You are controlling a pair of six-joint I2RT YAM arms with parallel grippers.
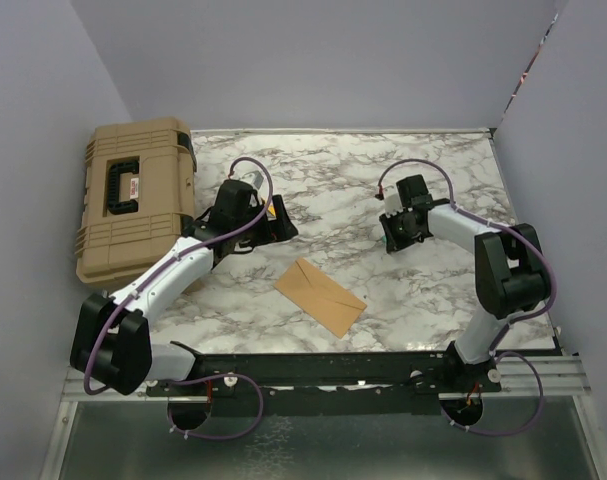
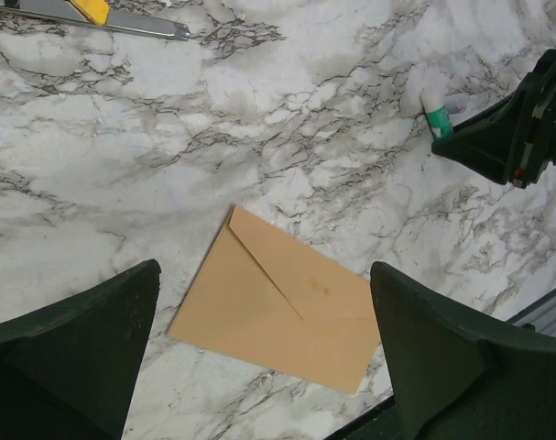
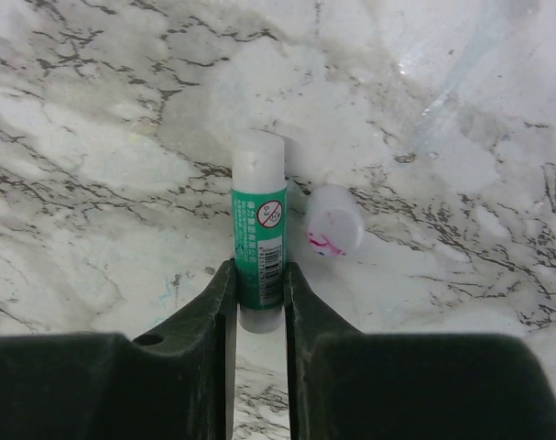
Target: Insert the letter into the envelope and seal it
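Envelope (image 1: 321, 296): one, lying flat on the worktop (image 1: 433, 190) at 6 o'clock, near the front edge, with its pointed flap folded down.
Letter: no separate sheet is in sight. I'd guess it is already inside, though nothing shows it.
Left jaws: spread wide and holding nothing, hovering at the envelope's 11 o'clock.
Right jaws: pinched on the glue stick (image 3: 259, 243), which rests on the worktop at the envelope's 2 o'clock, well apart from it.
Cap (image 3: 335, 220): one, off the stick and just beside it at its 3 o'clock, smeared pink.
Done so far: the loading step looks finished and the flap is down.
Left to do: I cannot tell whether the flap is actually stuck. It may still need glue or a press.
Other things: one tan toolbox (image 1: 133, 200) at 9 o'clock and one yellow-tipped cutter (image 2: 140, 23).
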